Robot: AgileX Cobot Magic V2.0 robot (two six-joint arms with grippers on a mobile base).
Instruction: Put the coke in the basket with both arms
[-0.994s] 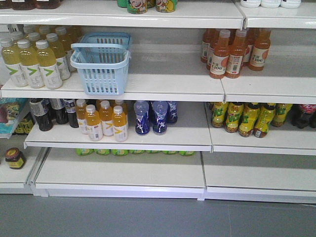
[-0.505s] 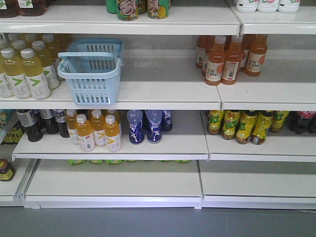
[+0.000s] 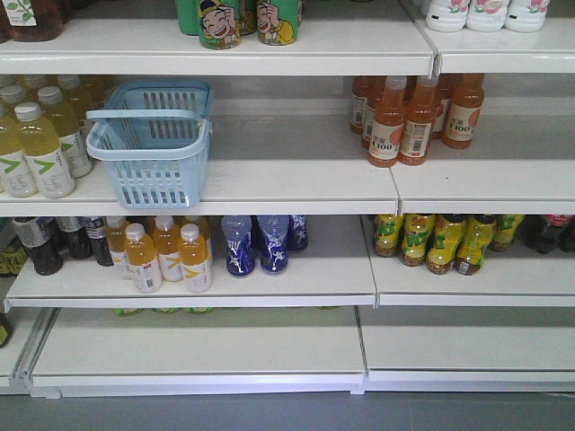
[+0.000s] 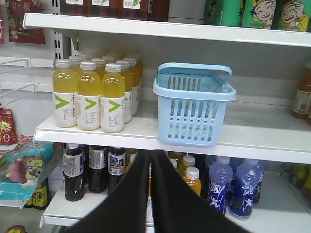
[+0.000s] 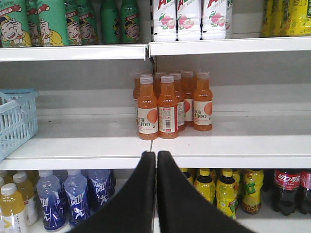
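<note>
Facing the basket (image 3: 153, 153) on white shelving (image 3: 296, 175), left hand (image 4: 149, 152) and right hand (image 5: 156, 154) seem closed.

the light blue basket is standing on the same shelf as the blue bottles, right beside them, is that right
Not quite. The basket stands on the same shelf as the yellow bottles, right beside them. The blue bottles are one shelf below. The left wrist view shows it.

We see our black wedge-shaped right gripper (image 5: 156, 154) bottom centre, jaws together; orange juice bottles (image 5: 167, 107) mid-frame; light blue slotted basket (image 5: 17, 119) far left.
</note>
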